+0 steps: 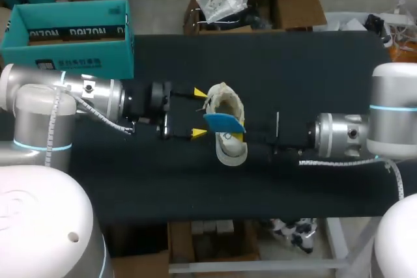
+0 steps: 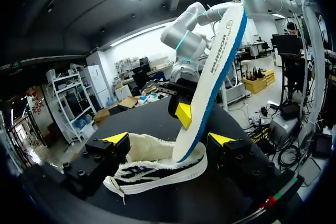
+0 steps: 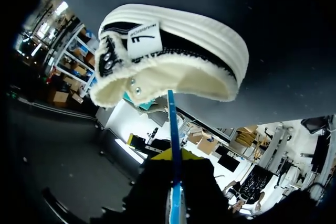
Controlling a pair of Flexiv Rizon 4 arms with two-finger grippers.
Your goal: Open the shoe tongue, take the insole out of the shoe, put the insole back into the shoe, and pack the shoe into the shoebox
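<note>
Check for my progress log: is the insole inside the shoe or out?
Mostly out: the insole stands tilted above the shoe, with only its lower end inside the opening.

Dark lettering runs along the white face of the insole (image 2: 212, 72). White lettering crosses a dark band on the teal shoebox (image 1: 104, 56), upper left in the head view. A small printed label (image 3: 143, 39) sits on the shoe (image 3: 210, 35).

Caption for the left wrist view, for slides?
Right gripper holds the insole on end, lower tip inside the shoe, which is flanked by the open left gripper.
</note>
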